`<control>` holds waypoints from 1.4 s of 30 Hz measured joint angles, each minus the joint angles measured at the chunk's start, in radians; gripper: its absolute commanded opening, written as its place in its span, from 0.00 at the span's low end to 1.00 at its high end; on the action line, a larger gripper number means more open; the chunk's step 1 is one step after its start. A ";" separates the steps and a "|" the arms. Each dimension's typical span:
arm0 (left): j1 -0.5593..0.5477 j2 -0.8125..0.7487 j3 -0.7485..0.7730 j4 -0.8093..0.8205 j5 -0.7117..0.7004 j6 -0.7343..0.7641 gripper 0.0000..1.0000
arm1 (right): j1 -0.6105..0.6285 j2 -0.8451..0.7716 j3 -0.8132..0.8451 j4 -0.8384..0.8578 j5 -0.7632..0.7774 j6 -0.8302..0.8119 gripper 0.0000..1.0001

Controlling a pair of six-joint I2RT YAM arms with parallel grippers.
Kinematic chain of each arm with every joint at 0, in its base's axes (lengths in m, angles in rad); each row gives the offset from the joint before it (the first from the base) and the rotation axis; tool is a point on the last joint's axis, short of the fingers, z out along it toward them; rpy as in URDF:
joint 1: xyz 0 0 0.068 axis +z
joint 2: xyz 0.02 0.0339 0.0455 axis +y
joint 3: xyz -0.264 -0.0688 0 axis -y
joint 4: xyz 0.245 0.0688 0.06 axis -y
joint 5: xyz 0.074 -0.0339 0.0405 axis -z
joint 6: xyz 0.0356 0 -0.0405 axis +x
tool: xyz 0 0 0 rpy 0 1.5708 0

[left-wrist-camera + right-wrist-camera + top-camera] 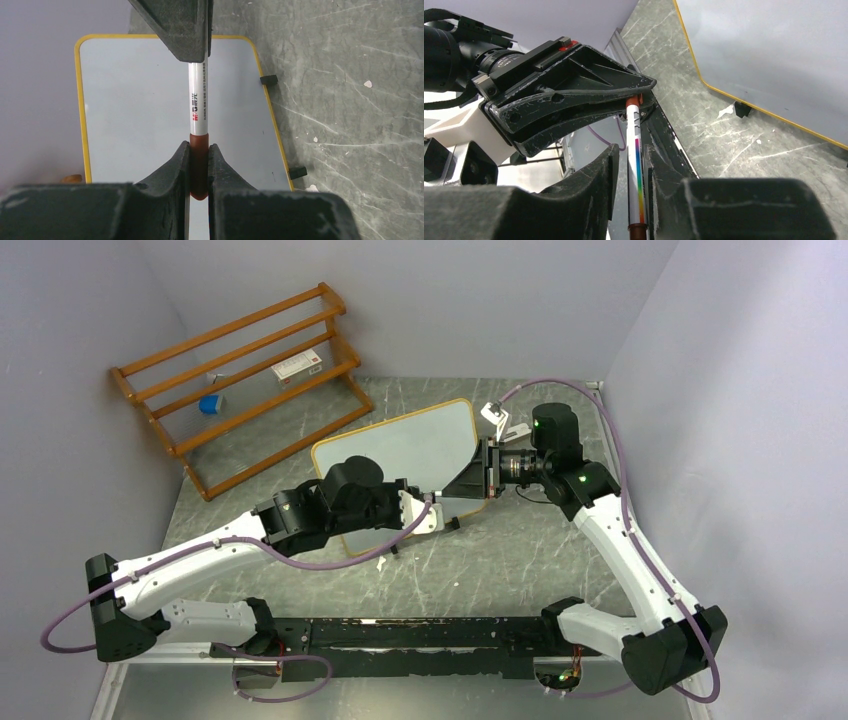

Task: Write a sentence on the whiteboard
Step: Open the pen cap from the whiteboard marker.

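left claw (199,150) is clamped on the dark-red cap (199,175) of the marker (198,100), right claw (633,155) closing on its barrel, above the blank whiteboard (135,110) lying on the surface (350,100); a crooked pull could easily make it slip and drop

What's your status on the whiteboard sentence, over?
Left tool shut on marker, dark red end; right tool closing on its barrel. Whiteboard blank where visible, no sentence yet. Nothing seen lying on the board.
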 measured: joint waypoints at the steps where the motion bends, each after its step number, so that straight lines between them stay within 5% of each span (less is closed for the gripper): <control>1: 0.000 -0.001 0.000 0.000 -0.001 0.000 0.05 | 0.000 0.000 -0.001 0.000 0.000 0.000 0.27; 11: 0.000 -0.001 0.000 0.000 -0.002 -0.004 0.05 | 0.000 -0.003 -0.005 -0.001 -0.001 -0.009 0.25; 21: 0.000 0.002 0.000 0.002 -0.004 -0.013 0.05 | -0.002 -0.003 -0.005 -0.005 -0.010 -0.031 0.00; 34: 0.033 0.000 -0.008 0.015 0.044 -0.014 0.05 | -0.003 -0.007 -0.003 -0.011 -0.016 -0.080 0.00; 42: 0.050 -0.079 -0.113 0.169 0.098 0.017 0.05 | -0.025 -0.037 -0.003 0.013 -0.044 -0.056 0.00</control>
